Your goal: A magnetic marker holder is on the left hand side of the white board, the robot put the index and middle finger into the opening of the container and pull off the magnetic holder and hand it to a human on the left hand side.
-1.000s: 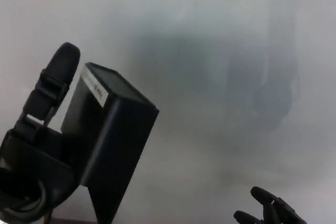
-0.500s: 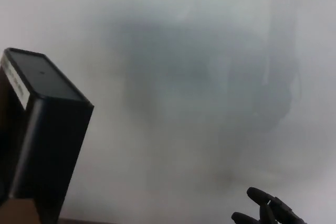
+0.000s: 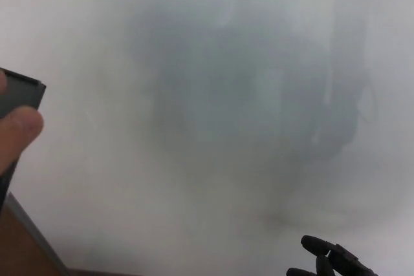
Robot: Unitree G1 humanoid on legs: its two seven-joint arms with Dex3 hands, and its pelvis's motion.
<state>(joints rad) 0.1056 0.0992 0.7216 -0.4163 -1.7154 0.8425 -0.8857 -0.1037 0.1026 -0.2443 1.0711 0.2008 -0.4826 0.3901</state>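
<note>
Only a corner of the black magnetic marker holder [image 3: 22,94] shows at the picture's left edge, off the whiteboard [image 3: 213,95]. A person's fingers [image 3: 16,135] are wrapped over its front. My left hand does not show in this view. My right hand [image 3: 330,260] sits low at the bottom right in front of the board, two black fingers [image 3: 317,245] spread apart with nothing in them.
The whiteboard fills the view, with grey smudges of wiped ink across its middle and right. A brown surface [image 3: 19,250] and the board's lower frame show at the bottom left corner.
The holder has travelled left, from my left hand near the board to the picture's edge, where a person's fingers now grip it. My left hand has left the view. My right hand barely moved.
</note>
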